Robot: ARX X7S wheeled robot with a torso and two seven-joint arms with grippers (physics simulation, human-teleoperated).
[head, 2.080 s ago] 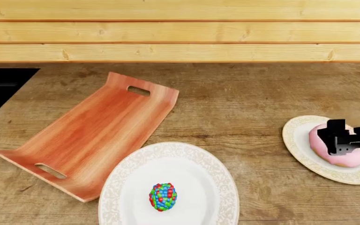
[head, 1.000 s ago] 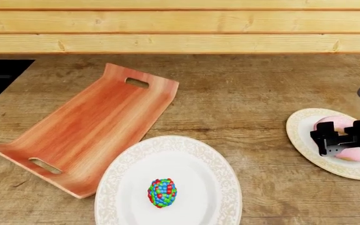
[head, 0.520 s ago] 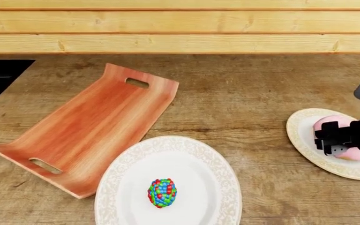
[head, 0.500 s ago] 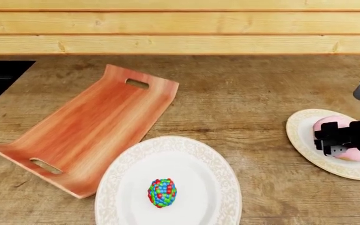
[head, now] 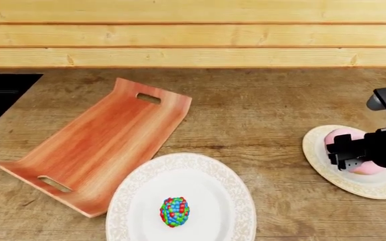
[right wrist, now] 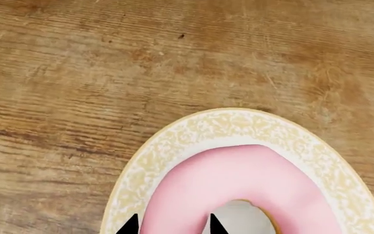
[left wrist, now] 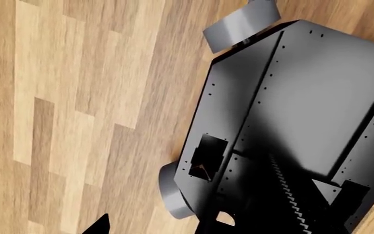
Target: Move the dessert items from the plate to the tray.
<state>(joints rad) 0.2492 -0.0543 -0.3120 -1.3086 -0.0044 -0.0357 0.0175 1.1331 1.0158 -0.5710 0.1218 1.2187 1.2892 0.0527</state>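
The pink-frosted donut [head: 341, 137] lies on a small patterned plate [head: 381, 188] at the right of the table. My right gripper [head: 351, 158] is down on it. In the right wrist view its fingertips [right wrist: 129, 226] stand on either side of one wall of the donut [right wrist: 239, 170], one outside the ring and one in the hole, pressing on it. The candy bead ball [head: 175, 211] sits on a large white plate [head: 200, 170] at the front centre. The reddish-brown tray [head: 99, 145] lies empty at the left. My left gripper [left wrist: 154, 228] hangs open beside the robot's base, out of the head view.
A wooden plank wall runs along the table's back edge. A dark gap [head: 2, 95] lies beyond the table's left edge. The left wrist view shows the robot's black base [left wrist: 291, 112] and the wooden floor [left wrist: 76, 97].
My right gripper has sunk onto the donut and closed around one side of the ring. The donut sits slightly further left on its plate. The head view has tilted a little.
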